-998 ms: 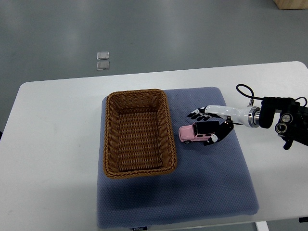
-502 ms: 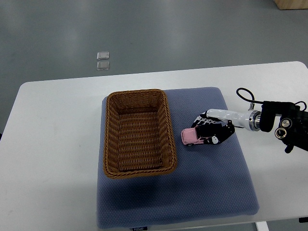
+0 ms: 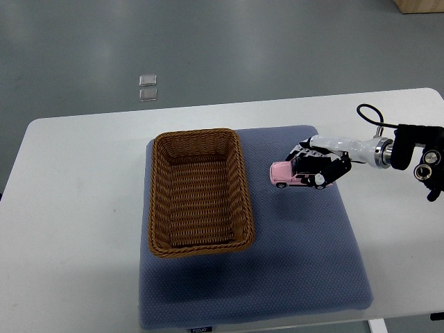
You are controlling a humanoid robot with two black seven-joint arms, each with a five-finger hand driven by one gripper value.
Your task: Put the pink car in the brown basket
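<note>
The pink toy car is held in my right hand, lifted above the blue mat, just right of the brown wicker basket. The fingers are curled around the car's rear half; its front end points left toward the basket. The basket stands empty on the mat's left half. My right arm comes in from the right edge. The left arm does not show.
The mat lies on a white table. Two small clear squares lie on the grey floor beyond the table's far edge. A wooden corner shows at the top right.
My right hand closed around the pink car, then lifted it off the mat and carried it up and slightly right.
</note>
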